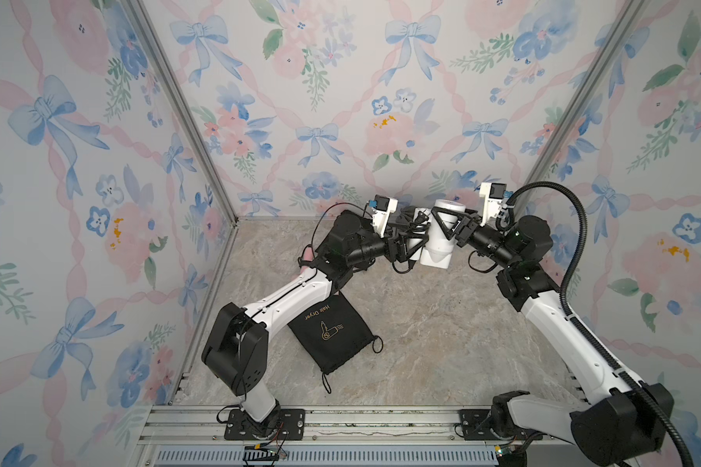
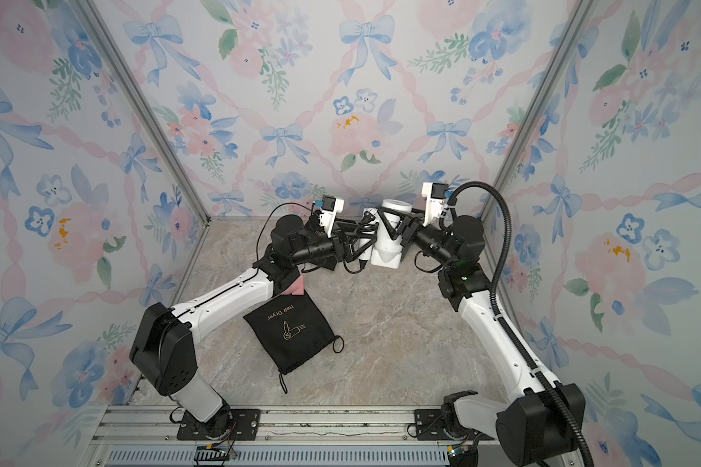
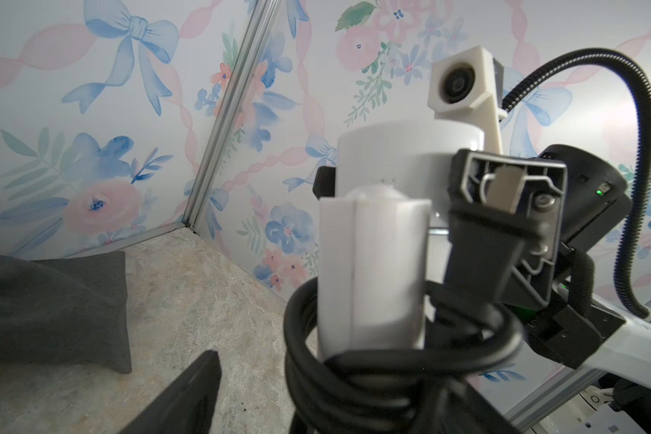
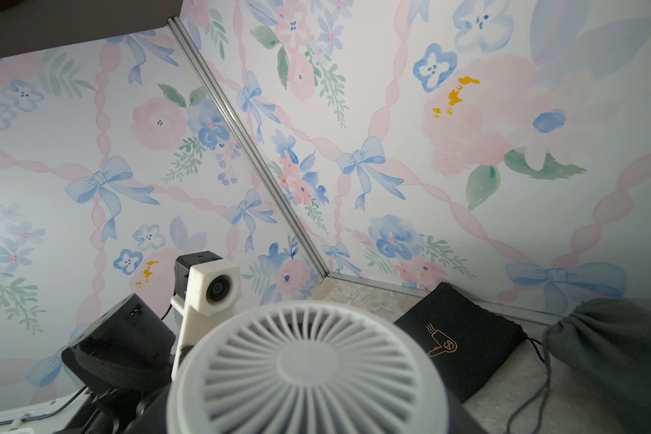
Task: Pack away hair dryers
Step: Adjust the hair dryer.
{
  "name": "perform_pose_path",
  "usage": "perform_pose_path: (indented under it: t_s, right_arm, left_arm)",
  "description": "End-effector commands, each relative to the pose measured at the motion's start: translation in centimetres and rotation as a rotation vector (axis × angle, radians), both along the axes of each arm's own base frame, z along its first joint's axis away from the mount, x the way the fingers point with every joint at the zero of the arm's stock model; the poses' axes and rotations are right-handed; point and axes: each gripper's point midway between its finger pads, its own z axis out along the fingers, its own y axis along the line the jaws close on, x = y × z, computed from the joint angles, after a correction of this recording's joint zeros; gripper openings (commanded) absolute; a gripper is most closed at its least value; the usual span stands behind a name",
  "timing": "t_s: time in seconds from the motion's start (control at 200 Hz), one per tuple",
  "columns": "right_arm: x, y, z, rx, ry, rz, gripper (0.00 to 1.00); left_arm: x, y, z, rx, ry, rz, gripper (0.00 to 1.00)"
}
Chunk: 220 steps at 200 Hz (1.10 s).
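Note:
A white hair dryer (image 1: 438, 242) (image 2: 387, 242) hangs above the back of the table. My right gripper (image 1: 448, 226) (image 2: 391, 228) is shut on its barrel, whose ribbed rear grille (image 4: 309, 368) shows at the bottom of the right wrist view. My left gripper (image 1: 411, 242) (image 2: 359, 246) stands open around the slim handle (image 3: 373, 270) and the bundled black cord (image 3: 391, 375). One finger (image 3: 200, 390) shows apart from the cord; the other is hidden behind it. A pink hair dryer (image 1: 306, 255) (image 2: 296, 287) lies mostly hidden under my left arm.
A flat black pouch with gold print (image 1: 332, 331) (image 2: 290, 329) lies on the marble table near the left arm. At the back wall lie another black pouch (image 4: 459, 345) and a grey drawstring pouch (image 4: 609, 357) (image 3: 53, 312). Flowered walls close in three sides.

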Motion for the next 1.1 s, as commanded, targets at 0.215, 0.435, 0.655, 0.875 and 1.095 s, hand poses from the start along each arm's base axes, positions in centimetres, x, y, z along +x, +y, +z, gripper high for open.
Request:
perform_pose_path:
  t_s: [0.215,0.435,0.655,0.875,1.095]
  right_arm:
    - [-0.8,1.4,2.6,0.025,-0.072,0.05,0.4]
    - [-0.4,1.8,2.2,0.026,-0.061,0.066,0.4]
    - [0.3,2.1,0.6,0.008,-0.029,0.074,0.47]
    - [1.0,3.2,-1.8,-0.035,-0.001,0.095,0.63]
    - [2.3,2.9,-5.2,-0.107,0.054,0.04,0.67]
  left_arm:
    - [0.6,0.0,2.0,-0.062,-0.034,-0.01,0.56]
    - [0.4,0.0,2.4,-0.075,-0.037,-0.02,0.21]
    - [0.8,1.8,2.4,-0.079,-0.027,0.023,0.14]
    - [1.6,5.4,2.1,-0.078,-0.016,0.114,0.17]
    - [3.1,9.3,0.3,-0.011,0.018,0.253,0.19]
